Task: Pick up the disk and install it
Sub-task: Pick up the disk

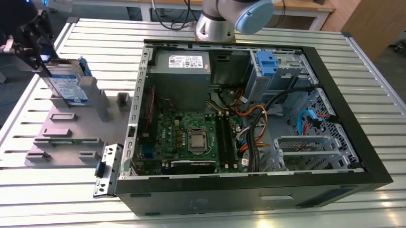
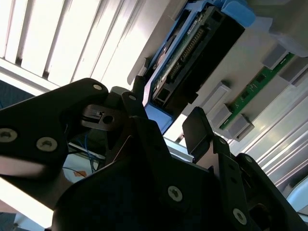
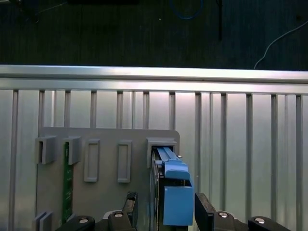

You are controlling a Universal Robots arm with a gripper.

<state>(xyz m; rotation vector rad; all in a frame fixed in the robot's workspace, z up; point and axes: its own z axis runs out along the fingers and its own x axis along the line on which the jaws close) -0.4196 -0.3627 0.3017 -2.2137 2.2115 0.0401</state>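
Blue-framed, the disk [image 3: 175, 211] stands edge-up in a grey fixture [image 3: 103, 202] at the exterior view's far left, so the gripper [image 3: 166, 198] straddles it, jaws spread.

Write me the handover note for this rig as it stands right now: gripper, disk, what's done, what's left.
Gripper: open, with its fingers on either side of the disk's top end, not clamped on it.
Disk: upright in a slot of the grey holder on the table, to the exterior view's left of the open computer case.
Done: the gripper is lined up over the disk.
Left: the disk is not gripped or lifted, and it is not in the case, so both the pick-up and the install remain.
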